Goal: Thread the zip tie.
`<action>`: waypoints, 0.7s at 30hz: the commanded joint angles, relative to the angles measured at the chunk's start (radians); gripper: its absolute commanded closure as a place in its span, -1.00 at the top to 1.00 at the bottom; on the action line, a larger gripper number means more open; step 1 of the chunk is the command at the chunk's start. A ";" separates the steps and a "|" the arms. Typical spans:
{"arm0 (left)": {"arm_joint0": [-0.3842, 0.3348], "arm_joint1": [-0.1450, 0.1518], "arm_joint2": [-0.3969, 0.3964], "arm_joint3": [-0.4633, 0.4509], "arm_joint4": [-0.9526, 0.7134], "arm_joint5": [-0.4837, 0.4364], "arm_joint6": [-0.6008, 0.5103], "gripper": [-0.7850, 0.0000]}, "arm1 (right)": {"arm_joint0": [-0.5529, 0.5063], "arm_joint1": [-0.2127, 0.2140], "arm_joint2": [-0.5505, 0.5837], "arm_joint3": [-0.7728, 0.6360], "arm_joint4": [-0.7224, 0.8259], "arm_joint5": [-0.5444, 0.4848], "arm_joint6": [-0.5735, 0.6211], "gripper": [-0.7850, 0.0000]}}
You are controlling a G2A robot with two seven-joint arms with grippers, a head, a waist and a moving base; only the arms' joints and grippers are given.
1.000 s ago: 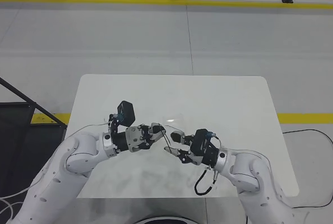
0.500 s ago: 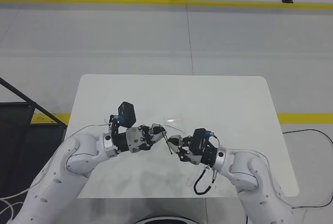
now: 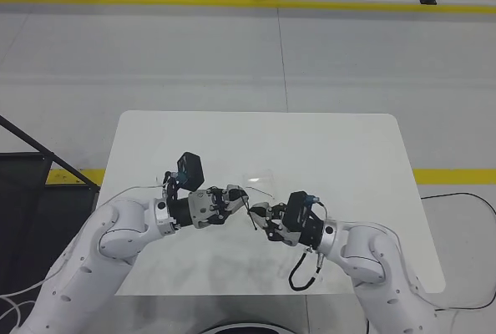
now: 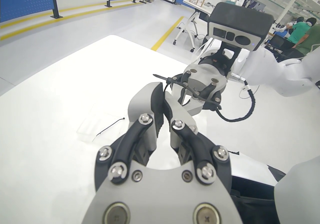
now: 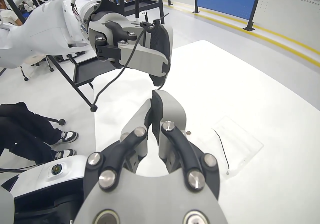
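A thin black zip tie (image 5: pixel 130 55) is pinched in my left gripper (image 4: pixel 163 100), which is shut on it above the middle of the white table (image 3: pixel 331 142). In the right wrist view the tie's pointed tip sticks up past the fingers and its head (image 5: pixel 93 108) dangles free below. My right gripper (image 5: pixel 153 106) is shut, its tips just under the left gripper; it has the tie between its pads too. In the top view the two grippers, left (image 3: pixel 241 199) and right (image 3: pixel 259 221), almost touch, with the zip tie (image 3: pixel 250 213) between them.
A clear plastic bag (image 5: pixel 237 145) lies flat on the table beyond the grippers, with a second black zip tie (image 5: pixel 222 150) on it; the same bag (image 3: pixel 260 177) shows from above. A black frame (image 3: pixel 14 192) stands off the table's left side.
My right gripper was open a second ago; it has shut and stayed in place. The left arm has held still with the tie.
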 commanded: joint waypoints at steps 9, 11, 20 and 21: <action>0.011 0.006 -0.033 0.000 -0.029 -0.005 -0.014 1.00 | -0.009 0.010 0.022 0.003 0.017 -0.010 -0.031 -1.00; 0.017 0.008 -0.047 0.004 -0.037 -0.005 -0.010 1.00 | -0.011 0.013 0.027 0.004 0.021 -0.014 -0.033 -1.00; 0.015 0.028 -0.095 0.085 -0.353 -0.082 -0.128 1.00 | -0.014 0.028 0.058 0.007 0.044 -0.057 0.003 -1.00; 0.006 0.031 -0.095 0.097 -0.413 -0.074 -0.166 1.00 | -0.013 0.031 0.057 0.010 0.053 -0.072 0.018 -1.00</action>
